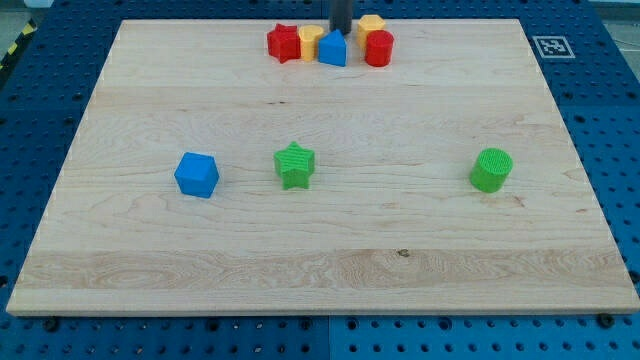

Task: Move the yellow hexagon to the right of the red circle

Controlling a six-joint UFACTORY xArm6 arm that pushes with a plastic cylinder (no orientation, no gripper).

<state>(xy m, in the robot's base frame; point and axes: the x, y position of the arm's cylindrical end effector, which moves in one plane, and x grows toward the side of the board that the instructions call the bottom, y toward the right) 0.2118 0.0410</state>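
- Sitting at the board's 12 o'clock edge, the yellow hexagon point(371, 24) is peeking out behind the red circle point(379, 48), touching it at about its 11 o'clock.
- Lying at roughly 3 o'clock from my tip point(340, 31), the hexagon is near it but apart; the tip is standing just behind the blue block point(333, 49).
- Being a bare rod, the tip has no jaws to part or close; it is holding nothing.
- Judging the coming move: the hexagon is needing to travel round to the circle's 3 o'clock side, and the tip is already on the hexagon's 9 o'clock side.
- Crowding the cluster at 9 o'clock are another yellow block point(309, 40) and a red star point(285, 43).
- Resting well apart, toward 6 o'clock, are a blue cube point(197, 175), a green star point(294, 165) and a green cylinder point(491, 169) on the wooden board point(320, 270).
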